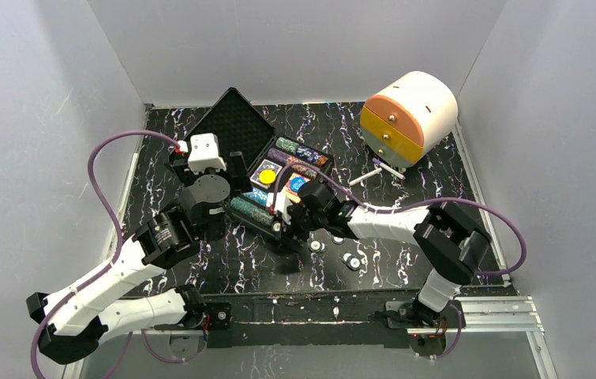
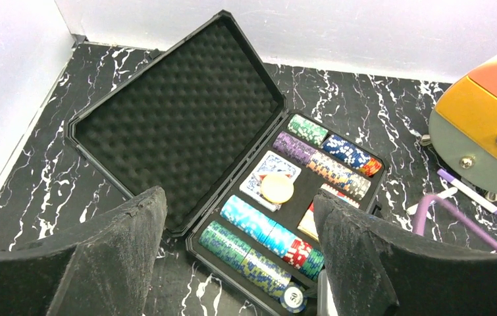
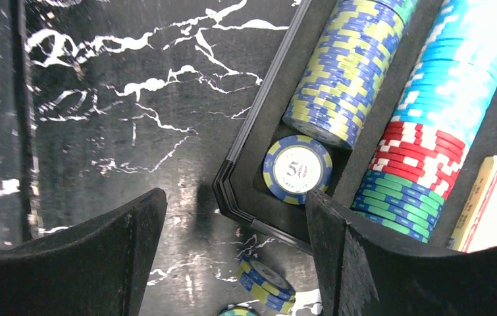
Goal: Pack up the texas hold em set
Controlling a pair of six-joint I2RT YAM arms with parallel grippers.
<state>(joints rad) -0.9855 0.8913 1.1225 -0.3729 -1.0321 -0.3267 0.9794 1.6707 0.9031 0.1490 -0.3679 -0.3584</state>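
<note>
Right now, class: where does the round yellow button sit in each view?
Top external: yellow button at centre, inside the case.
Left wrist: centre, on the cards.
Right wrist: not in it.
Shared landmark: the outermost chip row.

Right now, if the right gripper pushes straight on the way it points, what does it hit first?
Probably the near corner of the black case, centred ahead of the open right gripper, with the flat 50 chip just inside it. Depth is unclear from the wrist view.

Left arm (image 1: 121, 268) and right arm (image 1: 389, 221) both reach inward, jaws spread wide, seemingly empty.
</note>
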